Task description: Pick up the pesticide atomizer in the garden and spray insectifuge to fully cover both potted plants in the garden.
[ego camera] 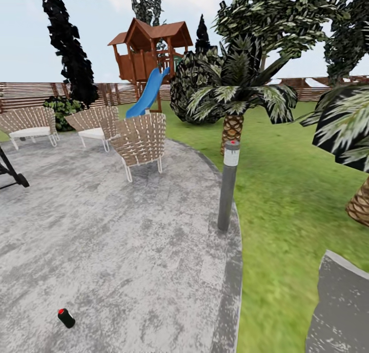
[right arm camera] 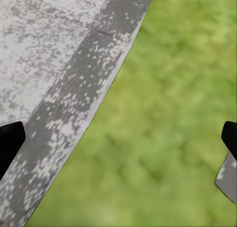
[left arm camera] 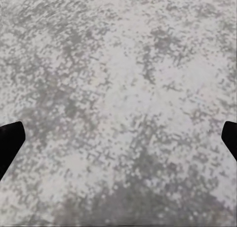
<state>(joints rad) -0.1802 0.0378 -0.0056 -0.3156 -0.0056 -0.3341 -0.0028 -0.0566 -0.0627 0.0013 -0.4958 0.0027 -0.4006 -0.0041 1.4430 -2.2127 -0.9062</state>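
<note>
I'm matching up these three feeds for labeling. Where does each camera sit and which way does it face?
Head view: on the robot's head, facing out over the grey patio, bollard light and lawn.
Left wrist: looks down at paving between dark fingertips.
Right wrist: looks down at the patio's edge meeting grass; fingertips at the sides.
All three views share the paving.

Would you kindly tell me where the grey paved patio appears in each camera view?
Head view: the patio spreads left and centre, lawn to its right.
Left wrist view: patio surface lies under the camera.
Right wrist view: patio meets lawn.
Shared landmark: the patio's dark curved border, head and right wrist views.
</note>
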